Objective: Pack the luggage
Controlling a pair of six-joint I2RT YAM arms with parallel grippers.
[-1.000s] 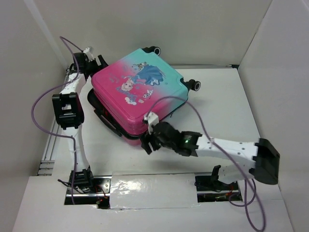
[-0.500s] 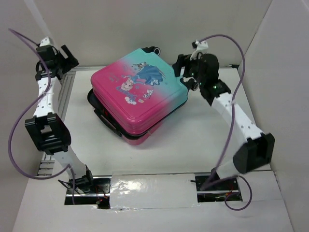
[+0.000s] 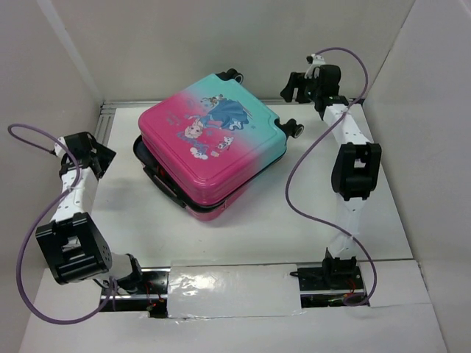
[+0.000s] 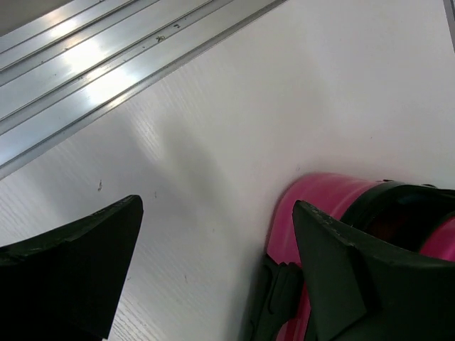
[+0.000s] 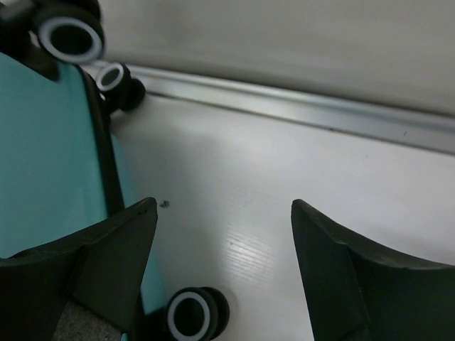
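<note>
There is one luggage at the centre of the frame, and two grippers, the left gripper and the right gripper; the right wrist view shows three wheels

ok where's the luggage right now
In the top view the luggage lies flat at centre, nearer the back wall, between the left tool and right tool.

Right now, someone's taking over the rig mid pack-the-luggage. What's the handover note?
Left tool: open, empty, over the white table, beside the left edge of the small pink-to-teal hard-shell suitcase, not touching it.
Right tool: open, empty, at the far right corner by the black wheels, clear of them.
Suitcase: lies flat mid-table, printed shell up, wheels toward the far wall.
Done: the top shell is down on the lower half.
Left: a dark gap shows at the pink edge. I cannot tell whether it is zipped; it probably needs pressing shut and closing.
</note>
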